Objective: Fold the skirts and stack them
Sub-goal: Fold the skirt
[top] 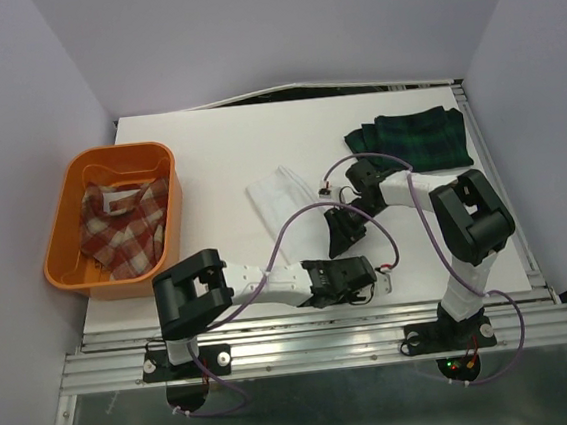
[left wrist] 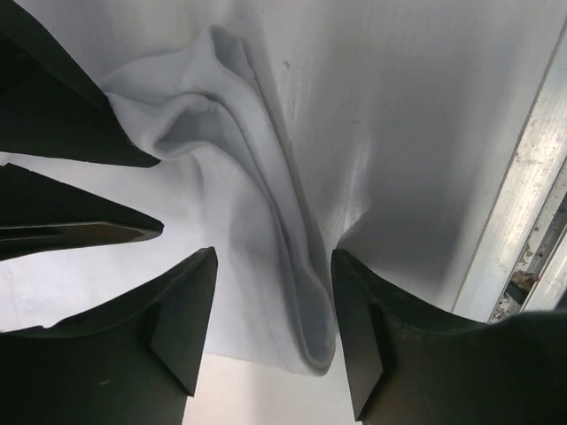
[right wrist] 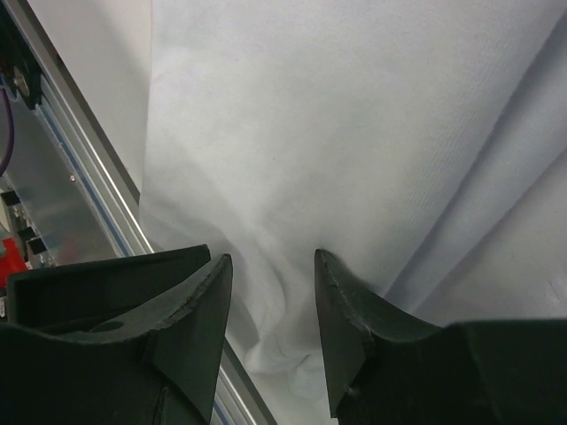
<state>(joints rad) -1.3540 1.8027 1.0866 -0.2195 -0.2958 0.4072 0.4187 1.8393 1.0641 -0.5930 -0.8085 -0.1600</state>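
Observation:
The white skirt (top: 282,199) lies mid-table, its near part running under both grippers. My left gripper (top: 375,280) is low near the front edge. In the left wrist view it (left wrist: 275,266) is open, astride a raised fold of the white skirt (left wrist: 221,133). My right gripper (top: 342,235) is just behind it. In the right wrist view it (right wrist: 273,261) is open, with bunched white skirt (right wrist: 354,115) between its fingers. The green-navy plaid skirt (top: 412,140) lies folded at the back right. The red-and-tan plaid skirt (top: 124,226) lies crumpled in the orange basket (top: 60,239).
The basket stands at the table's left edge. The metal front rail (top: 314,322) runs just below the left gripper and shows in the left wrist view (left wrist: 523,204) and the right wrist view (right wrist: 80,168). Dark fingers (left wrist: 80,232), apparently the right gripper's, sit at the left of the left wrist view.

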